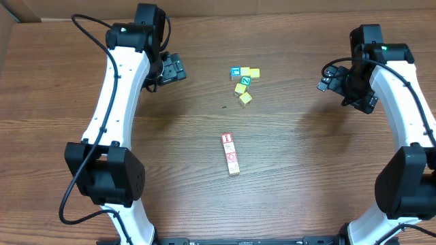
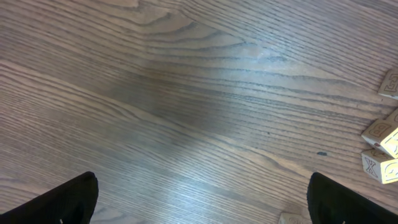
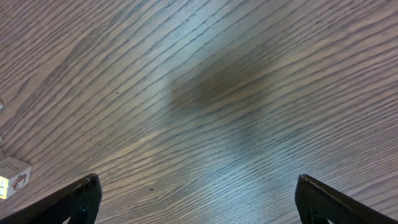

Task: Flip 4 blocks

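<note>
While blocks (image 1: 231, 154) lie in row, left gripper (image 1: 174, 69) and right gripper (image 1: 328, 79) gape wide (both above table (image 1: 204, 204))

- Four small pale wooden cubes (image 1: 230, 154), with red frames and red printed marks, lay centrally in one straight row, touching end to end.
- The row ran from far to near, slanting slightly rightward at its near end.
- The farthest cube (image 1: 227, 138) showed a red-framed top face; the nearest cube (image 1: 234, 169) showed a plainer, pale top.
</note>
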Motion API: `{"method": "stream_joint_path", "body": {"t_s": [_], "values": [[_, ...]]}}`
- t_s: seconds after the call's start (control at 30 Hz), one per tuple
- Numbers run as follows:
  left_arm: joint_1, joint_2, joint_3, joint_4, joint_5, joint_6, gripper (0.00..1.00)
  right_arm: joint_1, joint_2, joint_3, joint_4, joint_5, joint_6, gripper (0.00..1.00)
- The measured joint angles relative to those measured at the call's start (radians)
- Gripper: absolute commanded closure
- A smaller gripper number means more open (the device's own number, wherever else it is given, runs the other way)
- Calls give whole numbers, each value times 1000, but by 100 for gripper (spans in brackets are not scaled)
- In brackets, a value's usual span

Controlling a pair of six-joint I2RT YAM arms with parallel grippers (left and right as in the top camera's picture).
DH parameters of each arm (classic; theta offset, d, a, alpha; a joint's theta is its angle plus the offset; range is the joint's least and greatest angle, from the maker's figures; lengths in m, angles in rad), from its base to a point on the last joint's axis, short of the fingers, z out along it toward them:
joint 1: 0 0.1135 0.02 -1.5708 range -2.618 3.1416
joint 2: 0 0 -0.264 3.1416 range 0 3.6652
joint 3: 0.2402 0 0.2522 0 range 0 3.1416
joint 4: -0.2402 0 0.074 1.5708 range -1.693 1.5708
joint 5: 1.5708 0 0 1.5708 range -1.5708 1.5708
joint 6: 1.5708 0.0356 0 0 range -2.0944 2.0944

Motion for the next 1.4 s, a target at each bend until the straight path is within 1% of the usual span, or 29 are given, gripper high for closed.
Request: {"method": "stream_joint_path", "body": {"t_s": [0.33,0.37,0.4,0.43,0.6,0.73,0.97,1.13,1.27,1.3,1.33,1.37,1.4], "values": [[-3,0,0,21,9,0,0,0,0,0,0,0,0,0],[-3,0,0,21,9,0,5,0,0,0,0,0,0,0],[-3,0,0,24,10,-2,43,0,0,0,0,0,0,0],[-3,0,0,27,12,-6,96,0,0,0,0,0,0,0],[-6,0,0,-4,72,-4,96,0,0,0,1,0,0,0],[-42,0,-40,-27,101,-5,96,0,0,0,0,0,0,0],[-156,4,-297,147,132,-12,96,0,0,-2,19,0,0,0],[-203,5,-327,225,137,-27,96,0,0,-5,165,-13,0,0],[-235,5,-348,289,138,-39,96,0,0,-9,126,-114,-16,0],[-242,5,-355,305,143,-40,96,0,0,-9,129,-143,-30,17],[-248,5,-360,317,149,-42,96,0,0,-9,124,-170,-43,43],[-252,5,-363,325,156,-42,96,0,0,-9,107,-200,-58,82],[-254,5,-364,334,168,-42,96,0,0,-9,84,-230,-71,96]]}}
